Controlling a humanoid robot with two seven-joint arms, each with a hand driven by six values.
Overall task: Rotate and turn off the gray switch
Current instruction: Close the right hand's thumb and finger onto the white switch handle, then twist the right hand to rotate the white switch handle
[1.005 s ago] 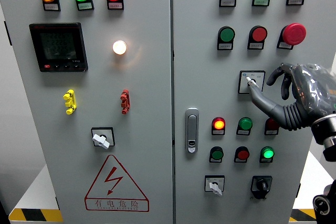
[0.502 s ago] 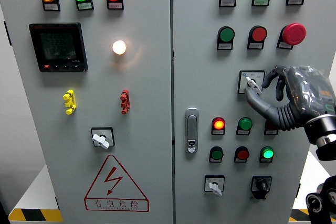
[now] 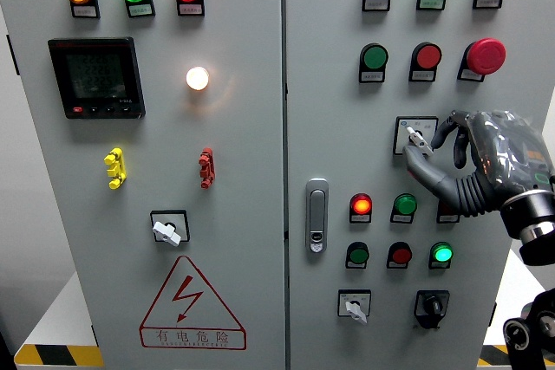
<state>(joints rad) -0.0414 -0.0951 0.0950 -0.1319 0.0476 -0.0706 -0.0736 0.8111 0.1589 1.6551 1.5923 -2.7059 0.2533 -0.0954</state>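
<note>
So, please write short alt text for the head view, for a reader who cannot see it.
The robot's right hand reaches the gray switch on the right door of a gray control cabinet, fingers around its knob. Lamps, buttons and other switches surround it; the left hand is not visible.

1 head view faces the control panel (image 3: 286, 214) squarely, from close range.

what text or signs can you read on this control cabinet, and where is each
"有电危险": under the lightning bolt in the red warning triangle, lower left door.
Lightning bolt sign: same triangle.
Small label plates under the lamps and buttons, such as the one below the orange lamp: too small to read.
Black meter display: blurred, unreadable.
Plate around the gray switch by the right hand: unreadable.
</note>
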